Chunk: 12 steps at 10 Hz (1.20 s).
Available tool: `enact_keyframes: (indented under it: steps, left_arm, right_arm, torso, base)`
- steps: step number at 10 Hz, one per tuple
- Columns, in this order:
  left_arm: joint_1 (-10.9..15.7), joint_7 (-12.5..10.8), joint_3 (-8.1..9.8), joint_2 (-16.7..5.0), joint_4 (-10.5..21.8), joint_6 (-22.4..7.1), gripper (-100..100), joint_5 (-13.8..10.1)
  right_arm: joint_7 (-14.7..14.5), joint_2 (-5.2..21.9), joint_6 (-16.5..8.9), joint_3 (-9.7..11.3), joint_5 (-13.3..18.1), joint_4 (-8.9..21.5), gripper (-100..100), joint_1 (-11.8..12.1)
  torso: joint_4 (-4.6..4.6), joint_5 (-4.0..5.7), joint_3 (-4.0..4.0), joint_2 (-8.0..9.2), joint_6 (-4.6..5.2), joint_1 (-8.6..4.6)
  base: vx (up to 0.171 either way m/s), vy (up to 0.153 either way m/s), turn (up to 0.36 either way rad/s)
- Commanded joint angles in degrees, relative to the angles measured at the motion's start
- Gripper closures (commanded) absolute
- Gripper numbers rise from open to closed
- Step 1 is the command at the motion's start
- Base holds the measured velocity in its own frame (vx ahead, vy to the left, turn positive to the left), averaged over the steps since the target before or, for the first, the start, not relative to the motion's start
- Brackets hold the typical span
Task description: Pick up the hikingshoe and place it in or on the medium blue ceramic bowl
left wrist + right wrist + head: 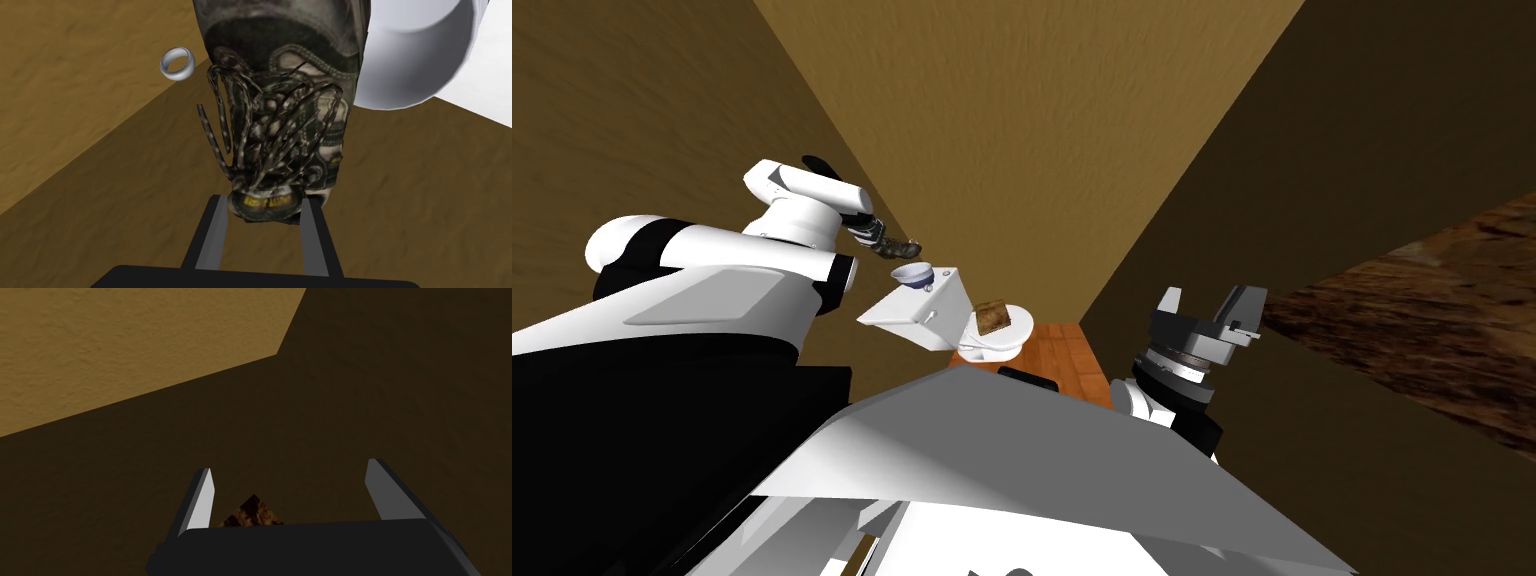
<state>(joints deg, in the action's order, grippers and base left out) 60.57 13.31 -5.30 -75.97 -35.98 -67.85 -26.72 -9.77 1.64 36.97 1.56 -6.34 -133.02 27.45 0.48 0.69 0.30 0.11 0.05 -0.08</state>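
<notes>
The hiking shoe (280,125), dark and worn with tangled laces, hangs between the fingers of my left gripper (265,210), which is shut on its heel end. In the head view the shoe (900,246) hovers just above the bowl (910,274), held by the left gripper (880,238). The bowl is white with a blue underside and stands on a white toilet tank (912,312). In the left wrist view the bowl's (415,55) rounded side lies beside the shoe's toe. My right gripper (1212,310) is raised at the right, open and holding nothing (292,488).
A white toilet (1012,335) with a brown block (993,317) on its lid stands beyond the tank on an orange wooden floor (1062,360). Brown walls close in on both sides. A small silver ring (176,63) shows by the shoe against the wall.
</notes>
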Motion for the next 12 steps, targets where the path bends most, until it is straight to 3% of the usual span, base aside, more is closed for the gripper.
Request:
enact_keyframes:
  steps: [1, 3, 4, 8, 9, 10, 12]
  left_arm:
    - [-0.14, -0.26, -0.73, 0.15, -1.48, -1.92, 100, -0.67]
    - [-0.51, -0.39, -0.75, 0.1, -2.13, -2.3, 100, -0.92]
    - [-0.58, -0.5, -0.76, 0.07, -2.34, -2.61, -100, -0.98]
    - [-0.58, -0.49, -0.77, 0.08, -2.31, -2.58, -100, -0.98]
    - [-0.58, -0.49, -0.77, 0.08, -2.31, -2.58, 0, -0.98]
    - [0.04, -0.04, -1.09, -0.76, -2.56, -4.2, -100, -1.49]
    - [0.87, 0.55, -1.52, -1.87, -2.9, -6.37, -100, -2.18]
  right_arm:
    - [0.0, 0.0, 0.0, 0.0, 0.0, 0.0, 0, 0.0]
    - [0.0, 0.0, 0.0, 0.0, 0.0, 0.0, 0, 0.0]
    - [0.0, -0.01, 0.0, 0.01, 0.0, 0.0, 0, -0.01]
    - [0.0, -0.02, 0.0, 0.02, 0.0, 0.0, 0, -0.02]
    - [0.0, -0.02, 0.0, 0.02, 0.0, 0.0, 0, -0.02]
    - [0.0, -0.02, 0.0, 0.02, 0.0, 0.0, 0, -0.02]
    - [0.0, -0.01, 0.0, 0.01, 0.0, 0.0, 0, -0.01]
  torso:
    - [0.0, 0.0, 0.0, 0.0, 0.0, 0.0]
    - [0.03, 0.03, 0.05, 0.07, -0.01, -0.08]
    - [0.05, 0.09, 0.13, 0.23, 0.01, -0.4]
    - [0.13, 0.22, 0.28, 0.46, 0.01, -0.8]
    - [0.13, 0.22, 0.28, 0.47, 0.01, -0.8]
    - [0.13, 0.22, 0.29, 0.47, 0.01, -0.81]
    - [0.09, 0.19, 0.18, 0.29, 0.01, -0.63]
  base:
    - [0.09, 0.185, 0.031]
    - [0.058, 0.111, 0.013]
    - [0.007, 0.014, -0.001]
    - [0.001, 0.002, 0.0]
    - [0.0, 0.0, 0.0]
    - [0.042, 0.028, -0.03]
    - [0.069, 0.063, -0.039]
